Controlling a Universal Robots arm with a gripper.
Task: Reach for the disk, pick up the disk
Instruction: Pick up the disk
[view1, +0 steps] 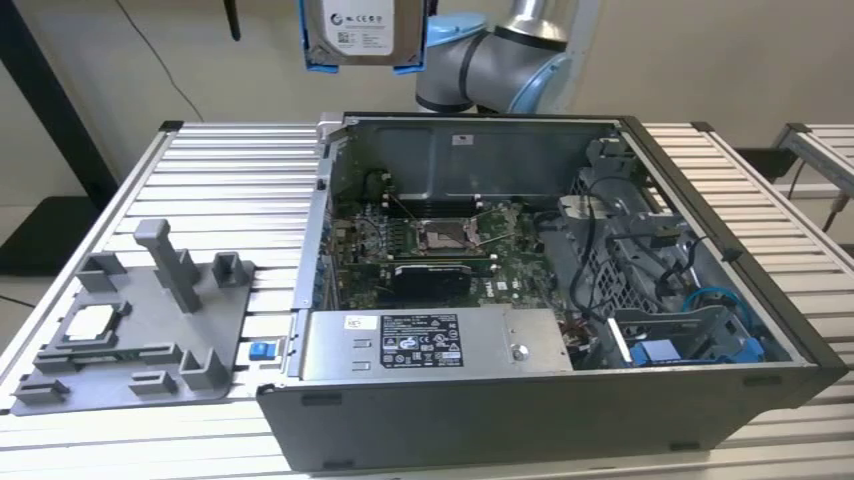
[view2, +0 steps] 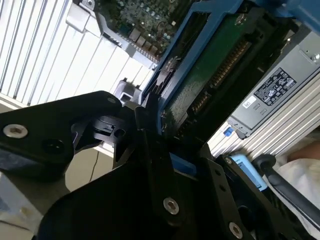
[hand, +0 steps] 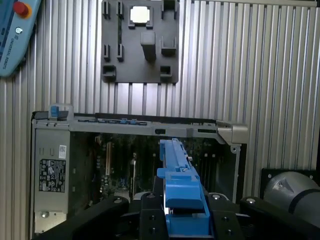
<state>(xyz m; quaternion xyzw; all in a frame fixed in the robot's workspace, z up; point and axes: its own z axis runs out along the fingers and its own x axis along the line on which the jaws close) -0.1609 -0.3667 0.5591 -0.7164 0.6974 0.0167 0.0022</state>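
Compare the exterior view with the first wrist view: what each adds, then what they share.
Exterior view: the white label face of the silver-grey hard disk in its blue bracket, high above the open grey computer case, and the arm's grey-blue joint. First wrist view: the black gripper clamping that disk edge-on, and a light-blue pendant with a red button. Both: the case and the grey fixture tray.

Bright blue is standing out among greys

The disk (view1: 358, 30) is showing silver-grey with a white printed label and a bright blue frame, the gripper (hand: 184, 207) is looking black, the table (view1: 214, 170) is gleaming in pale silver stripes, and the computer case (view1: 534, 425) is appearing dark grey.
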